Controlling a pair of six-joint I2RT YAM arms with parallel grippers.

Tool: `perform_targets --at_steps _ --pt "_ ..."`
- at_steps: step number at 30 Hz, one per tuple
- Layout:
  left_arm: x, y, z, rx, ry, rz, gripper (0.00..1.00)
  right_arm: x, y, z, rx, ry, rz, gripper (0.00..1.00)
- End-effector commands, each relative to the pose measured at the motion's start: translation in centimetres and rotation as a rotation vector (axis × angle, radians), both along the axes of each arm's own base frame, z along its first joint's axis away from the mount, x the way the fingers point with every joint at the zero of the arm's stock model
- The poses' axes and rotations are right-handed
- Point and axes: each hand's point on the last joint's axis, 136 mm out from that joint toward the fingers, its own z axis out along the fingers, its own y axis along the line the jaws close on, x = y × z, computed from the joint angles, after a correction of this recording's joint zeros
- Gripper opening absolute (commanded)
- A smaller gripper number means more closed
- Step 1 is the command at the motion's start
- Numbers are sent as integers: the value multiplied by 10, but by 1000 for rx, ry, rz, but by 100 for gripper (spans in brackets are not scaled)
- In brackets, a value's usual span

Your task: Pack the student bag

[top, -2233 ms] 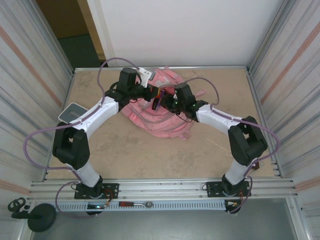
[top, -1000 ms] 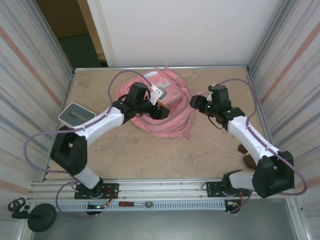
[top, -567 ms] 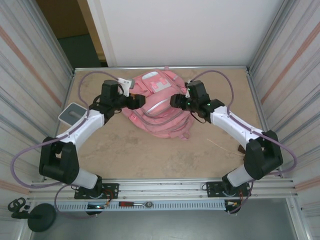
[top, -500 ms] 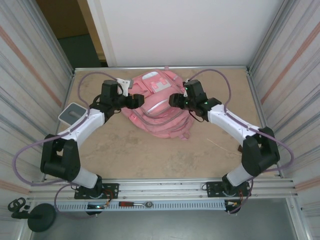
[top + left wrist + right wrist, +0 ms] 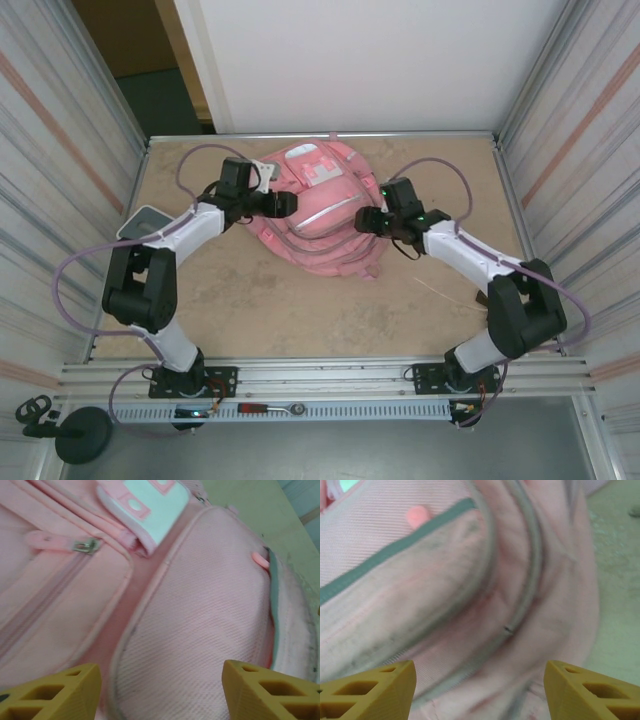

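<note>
While front-up, student bag (image 5: pixel 320 215) lengthwise near-to-far, top farthest.

The left arm (image 5: pixel 190 228) and right arm (image 5: pixel 462 252) rise from their bases at the near edge, bend at the elbow and angle inward toward each other. The left claw (image 5: pixel 283 204) points right and the right claw (image 5: pixel 362 220) points left, the two near but apart. The yellow left fingertips (image 5: pixel 50 692) and right fingertips (image 5: pixel 592 687) are spread wide, gripping nothing.

Corrugated metal walls (image 5: pixel 70 150), brown tabletop (image 5: pixel 300 310)
</note>
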Motion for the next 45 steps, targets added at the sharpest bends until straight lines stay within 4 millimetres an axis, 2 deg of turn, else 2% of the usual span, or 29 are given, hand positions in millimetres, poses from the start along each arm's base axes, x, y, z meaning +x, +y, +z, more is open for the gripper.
perform_targets --at_steps 1,6,10,13,15,19,22,26,28,32,35,39,42,45 --pt "-5 -16 -5 -7 16 -87 63 -4 4 -6 166 50 -11 66" --pt "-18 -26 -16 -9 66 -131 57 12 4 -22 190 93 -17 59" --pt "-46 -40 -28 -13 101 -190 54 31 -8 -29 202 105 -40 45" --pt "-69 -55 -29 -40 114 -227 54 46 -17 -28 203 105 -41 32" --pt "-86 -67 -28 -55 117 -263 53 54 -20 -27 187 108 -30 28" --pt "-120 -90 -27 -56 127 -346 53 70 -29 -21 136 119 -9 26" --pt "-125 -91 -26 -41 123 -333 54 72 -44 -13 80 110 -29 30" --pt "-109 -75 -21 31 86 -214 56 52 -64 0 -4 81 -63 41" --pt "-103 -72 -18 35 72 -169 58 35 -69 2 -24 82 -70 46" --pt "-92 -71 -23 52 78 -117 59 3 -65 5 -25 72 -62 52" --pt "-83 -72 -29 70 89 -98 59 -20 -49 10 -1 58 -23 54" --pt "-75 -80 -34 49 104 -87 56 -49 -10 16 51 31 49 55" --pt "-71 -82 -40 40 113 -75 51 -65 22 15 96 17 80 55" --pt "-71 -81 -48 39 121 -57 44 -73 43 9 137 0 49 51"
